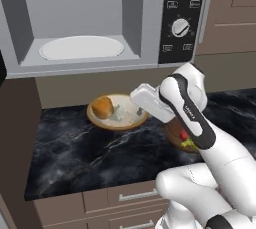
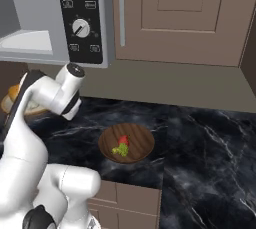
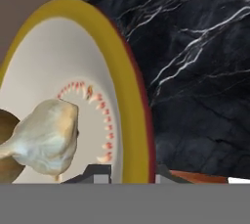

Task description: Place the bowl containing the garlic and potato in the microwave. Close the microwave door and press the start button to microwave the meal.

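I am pinching the stiff, shallow bowl's (image 3: 132, 96) rim in the hand (image 3: 131, 175), judging its potato (image 1: 103, 107) and garlic (image 3: 46, 137) likely to roll if tilted.

Even, soft rendered light everywhere, no glare; the black marble bench (image 1: 75, 148) shows faint shadows. Close-up hand view slightly blurred.

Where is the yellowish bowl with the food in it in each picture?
Left base view: the bowl sits on the black counter, middle of the picture, below the open microwave.
Right base view: a sliver of its rim peeks out at the far left edge, behind the arm.
Hand view: its rim curves up the middle, very close.
Shared landmark: the black marbled counter.
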